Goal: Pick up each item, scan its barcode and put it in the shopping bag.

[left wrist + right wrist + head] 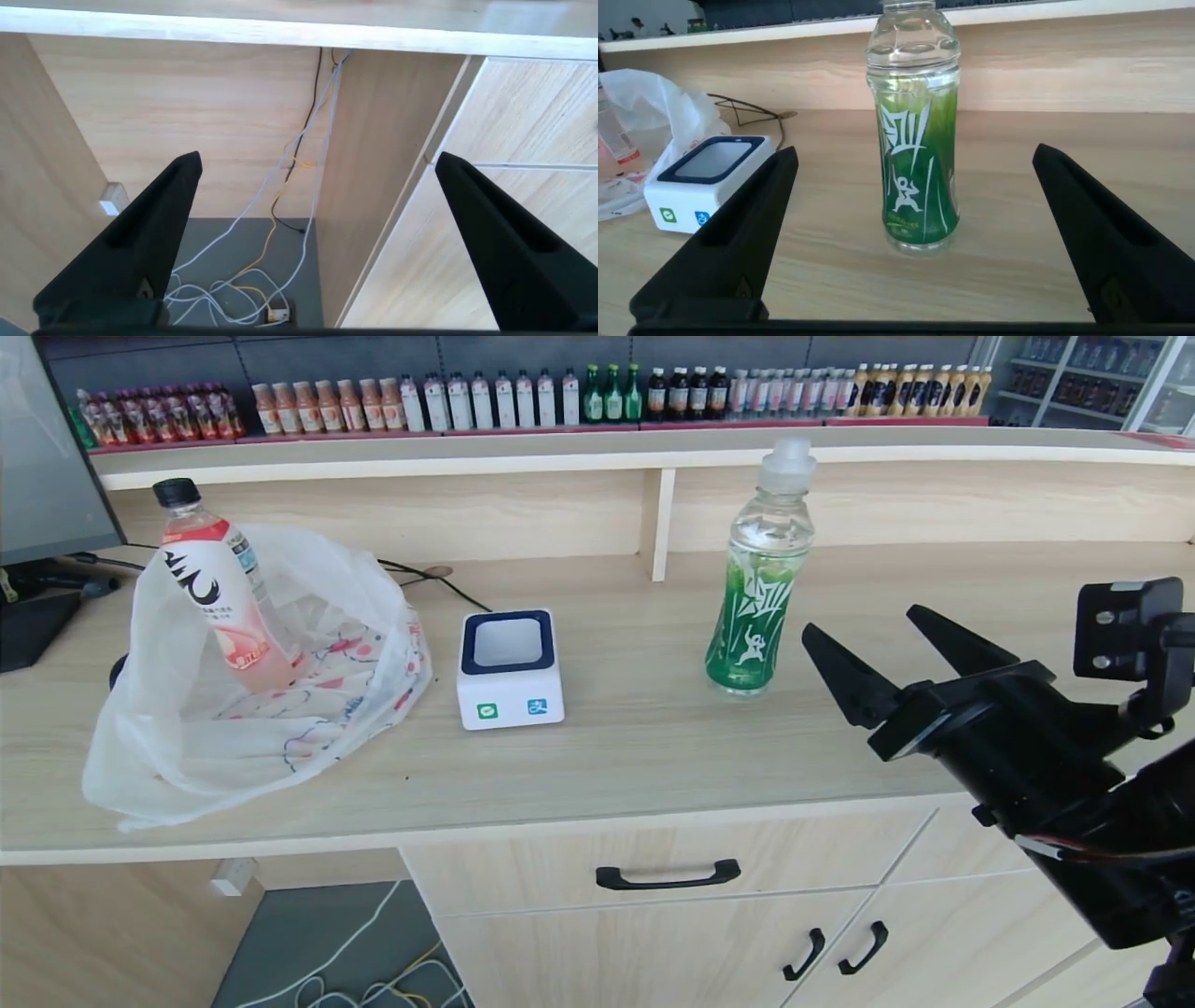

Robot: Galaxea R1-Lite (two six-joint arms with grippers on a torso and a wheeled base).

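In the head view, a pale wooden counter [635, 747] is seen, with the scanner [510, 667], a white box with a dark-framed window, set near its middle. At the scanner's 9 o'clock the shopping bag [187, 747], of thin white plastic, is slumped open on the counter. A pink bottle [224, 597] with a black cap is leaned inside it, its neck raised above the bag's rim toward 11 o'clock. At the scanner's 3 o'clock, a little apart, the green bottle [758, 607] is stood upright with its pale cap on. At the bottle's 4 o'clock, near but not touching, the right gripper [859, 619] is held above the counter's edge. Its jaws are spread wide with nothing between them, and the tips are pointed toward 10 o'clock. A row of shelf bottles [560, 397] is lined up at 12 o'clock, a monitor [47, 448] is cut by the frame at 10 o'clock, and black drawer handles [667, 875] are seen at 6 o'clock.

In the left wrist view, the left gripper [318, 161] is held below the counter top, its jaws spread and empty. Loose cables [280, 201] are seen hanging in an open wooden recess beyond it.

In the right wrist view, the green bottle [915, 140] is found at the right gripper's 12 o'clock, in line with the gap between the spread fingers but farther off. The scanner [705, 177] and the shopping bag [654, 98] are seen beyond one finger.
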